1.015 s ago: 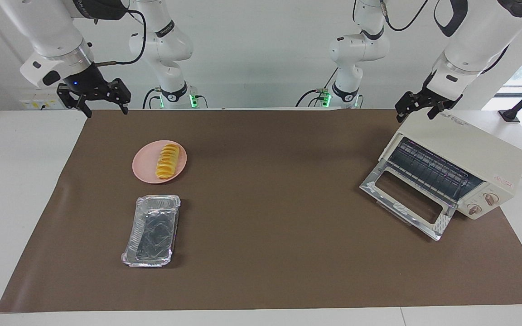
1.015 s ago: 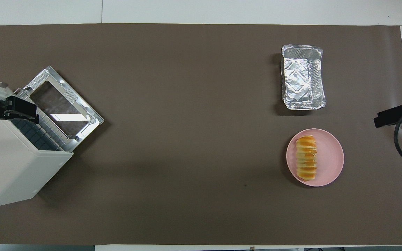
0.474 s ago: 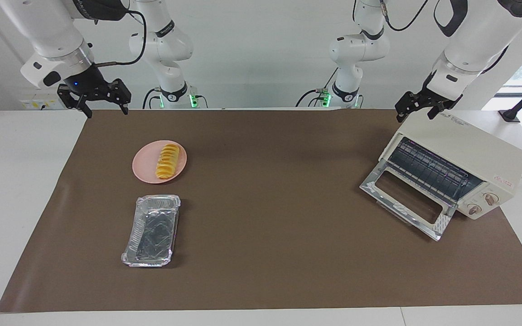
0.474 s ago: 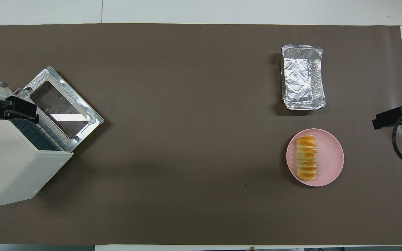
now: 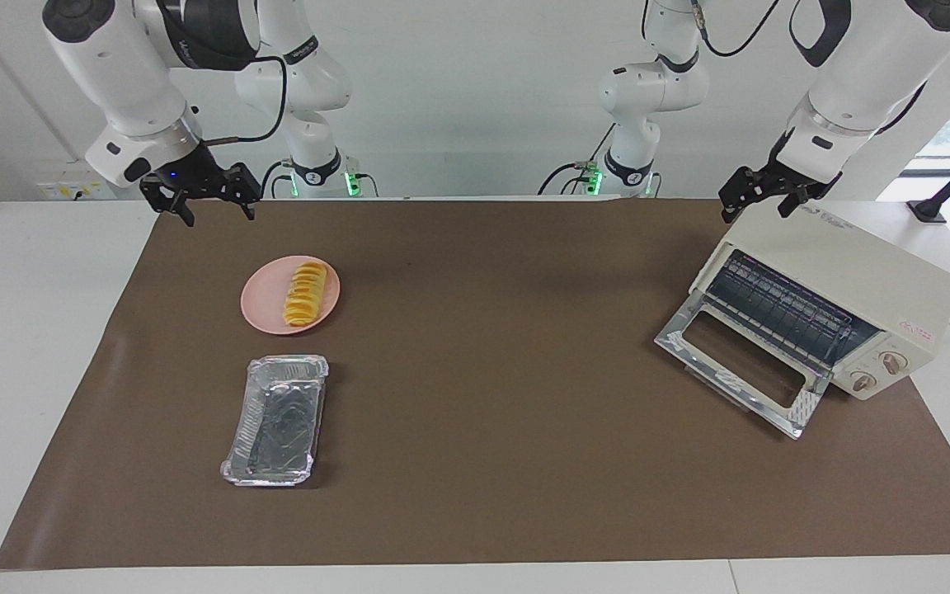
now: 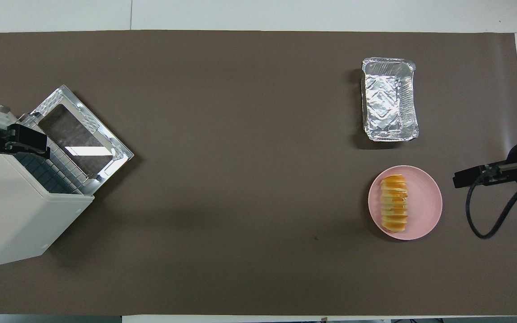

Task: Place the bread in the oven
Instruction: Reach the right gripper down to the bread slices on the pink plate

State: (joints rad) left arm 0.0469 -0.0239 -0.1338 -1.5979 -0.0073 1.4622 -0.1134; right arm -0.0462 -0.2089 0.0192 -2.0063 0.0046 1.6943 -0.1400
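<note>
— Listing stock: bread [image 5: 305, 293], ridged golden loaf, lying on the pink plate [image 5: 265, 318] toward the right arm's end of the desk [image 5: 483, 462]; foil tray [image 5: 277, 418] farther from the robots.

— We note the oven [image 5: 842, 285], door dropped open. Handling?

— We judge it light, soft, crushable; take it gently across the middle, along the ridges.

— Right pincer [image 5: 207, 198]: fingers apart, empty, over the desk's edge near the plate. Left pincer [image 5: 759, 196]: apart, empty, waiting over the oven.

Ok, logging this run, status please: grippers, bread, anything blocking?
Right gripper open, empty, up near the pink plate. Left gripper open, waiting over the oven. Bread on the plate, untouched. Oven door down, path clear.
</note>
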